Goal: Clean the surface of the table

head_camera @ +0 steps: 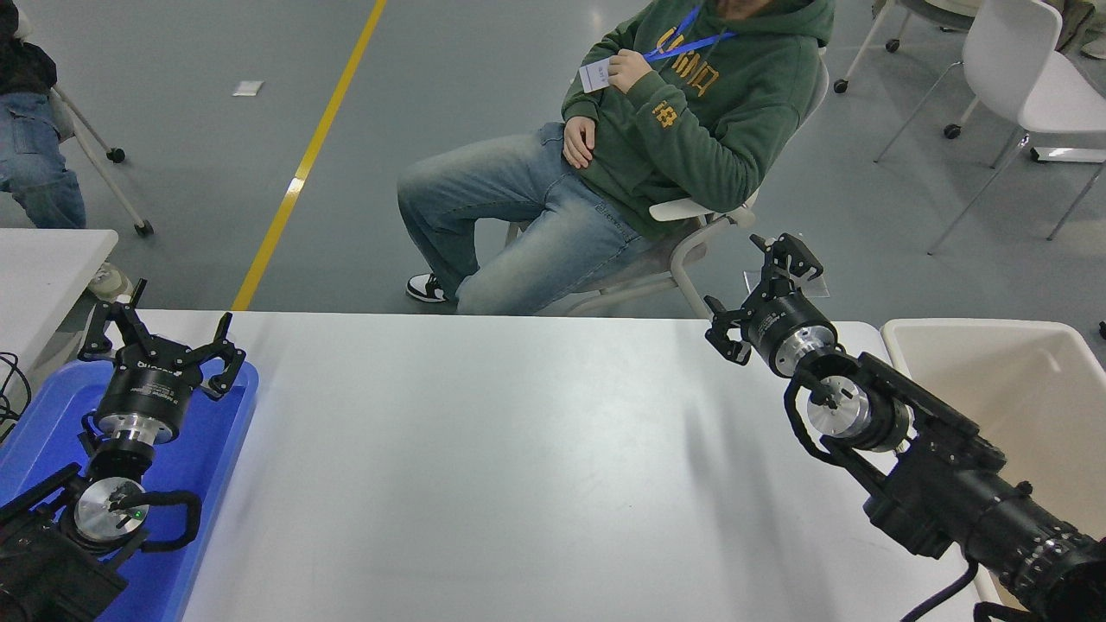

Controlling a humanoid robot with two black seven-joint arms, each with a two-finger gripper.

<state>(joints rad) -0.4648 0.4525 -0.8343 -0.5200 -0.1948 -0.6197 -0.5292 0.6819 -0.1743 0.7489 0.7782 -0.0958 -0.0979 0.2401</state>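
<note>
So the table surface (536, 466) is the big white one filling most of the view, stretching from the blue tray (216, 484) on the left to the beige bin (994, 363) on the right, and right now it looks bare and a bit shiny under the lights.

The right gripper (760, 294) hangs above the far right corner of that surface, near its back edge, with its fingers spread apart and nothing between them – the black arm behind it angles in from the lower right, crossing in front of the bin. It's not touching the surface as far as I can see; there's a soft shadow under the arm.

The left gripper (164, 341) is parked at the lower left over the blue tray, fingers splayed wide, also empty-handed.

A smaller white table corner (52, 259) pokes in at the left edge. On the far side a person in a green hoodie and jeans (657, 138) leans back on a chair, one hand up at a blue lanyard with a badge – another person's jeans (34, 164) show at the top left. A white chair (1028, 78) sits at the top right, and a yellow line (311, 155) runs across the grey floor
</note>
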